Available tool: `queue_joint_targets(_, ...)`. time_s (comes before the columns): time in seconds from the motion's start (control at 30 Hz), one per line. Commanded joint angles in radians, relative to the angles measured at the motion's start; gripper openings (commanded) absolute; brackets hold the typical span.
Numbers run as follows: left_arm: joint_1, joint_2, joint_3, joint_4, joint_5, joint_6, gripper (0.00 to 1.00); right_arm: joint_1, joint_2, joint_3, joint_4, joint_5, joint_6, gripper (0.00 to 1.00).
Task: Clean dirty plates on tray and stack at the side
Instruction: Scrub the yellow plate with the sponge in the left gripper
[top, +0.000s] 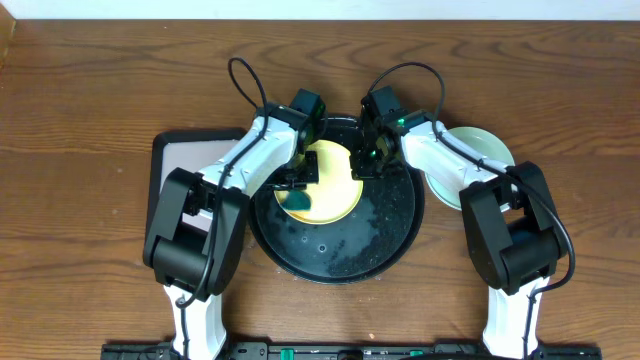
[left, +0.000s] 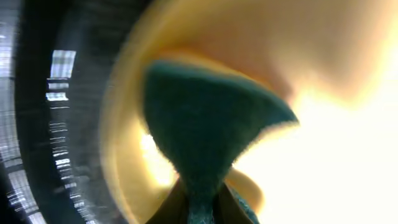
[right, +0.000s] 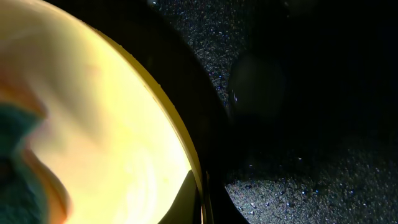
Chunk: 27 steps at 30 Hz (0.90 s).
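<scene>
Brown wood-grain table (top: 80, 100) fills the overhead view, with both arms reaching up from the lower edge toward the middle. Left gripper (top: 298, 180) is clamped tight on a teal sponge (top: 297, 204). In the left wrist view the sponge (left: 205, 124) fans out from between the closed fingers at the bottom of the frame and presses against the face of the yellow plate (left: 348, 155), though that view is blurred. Right gripper (top: 365, 160) is closed too, pinching the right edge of the same yellow plate (top: 335, 185). In the right wrist view the plate's rim (right: 112, 124) curves down into the narrow fingertips at the lower centre. This plate sits in the upper left part of the round black tray (top: 390, 230), which lies at the centre of the table. Its glossy floor (right: 298, 124) is scattered with fine pale specks. Just beside the tray, at the upper right, a pale mint plate (top: 485, 145) rests on the table, partly hidden by the right arm; whether another plate lies under it cannot be told. On the left, under the left arm, a rectangular tray (top: 185, 155) with a pale pink inside shows.
</scene>
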Motion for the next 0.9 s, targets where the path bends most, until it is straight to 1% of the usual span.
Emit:
queue_joint_targets(0.0,-0.014,0.027,-0.012,0.001,0.296,0.208,0.07,0.01,0.026,-0.03,-0.016,0.031,0.006,0.01)
queue_joint_targets(0.07,-0.016,0.027,-0.012,0.023,0.326,0.227,0.07,0.01,0.026,-0.03,-0.016,0.031,0.006,0.01)
queue_joint_targets(0.17,-0.015,0.027,-0.012,0.072,0.324,0.226,0.08,0.01,0.026,-0.03,-0.016,0.031,0.006,0.01)
queue_joint_targets(0.23,-0.014,0.027,-0.012,0.113,0.296,0.214,0.07,0.01,0.026,-0.03,-0.016,0.031,0.006,0.01)
queue_joint_targets(0.27,-0.013,0.027,-0.012,0.132,0.258,0.185,0.07,0.01,0.026,-0.03,-0.016,0.031,0.006,0.01)
queue_joint_targets(0.4,-0.013,0.027,-0.012,0.168,-0.006,0.006,0.07,0.01,0.026,-0.03,-0.017,0.031,0.005,0.01)
queue_joint_targets(0.5,-0.013,0.027,-0.011,0.158,-0.177,-0.054,0.07,0.01,0.026,-0.03,-0.017,0.032,0.006,0.01)
queue_joint_targets(0.57,-0.013,0.024,-0.002,0.128,-0.257,-0.085,0.07,0.01,0.026,-0.03,-0.017,0.035,0.006,0.01)
queue_joint_targets(0.7,-0.013,-0.005,0.032,0.052,-0.324,-0.103,0.07,0.012,0.026,-0.03,-0.018,0.04,0.006,0.01)
queue_joint_targets(0.87,-0.013,-0.096,0.055,-0.005,-0.342,-0.109,0.07,0.014,0.026,-0.03,-0.02,0.053,0.014,0.01)
